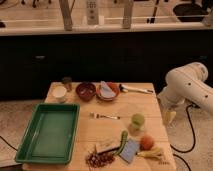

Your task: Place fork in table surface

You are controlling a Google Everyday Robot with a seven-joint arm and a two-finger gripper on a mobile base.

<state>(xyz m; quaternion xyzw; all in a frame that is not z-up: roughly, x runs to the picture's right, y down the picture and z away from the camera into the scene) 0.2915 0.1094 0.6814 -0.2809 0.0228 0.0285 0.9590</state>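
Camera view: the fork [105, 116] lies flat on the table [142, 102], near its middle. Its long axis runs left to right across the planks, with the right end a touch lower. The tines seem to point left toward the tray [47, 132], though that end is hard to read. It touches nothing.

Bare wood lies all round the fork, in a band from the tray's right wall to the green cup [137, 120], and up to the bowls. The front edge is crowded with a dark red heap [100, 159], a green vegetable [123, 140], a blue packet [130, 150], an orange fruit [146, 142] and something yellow [152, 153].

The gripper [169, 116] hangs off the right edge, just beside the table and pointing down from the white arm [190, 82]. It holds nothing that shows, and I cannot tell whether it is wide or narrow.

The tray shows only its green floor. At the back, the brown bowl [85, 91] shows a dark inside, and the red bowl [115, 90] holds a grey-blue piece [104, 91]. A white cup [59, 93] and a dark cup [67, 81] stand left of them. A long utensil [135, 89] lies to their right.
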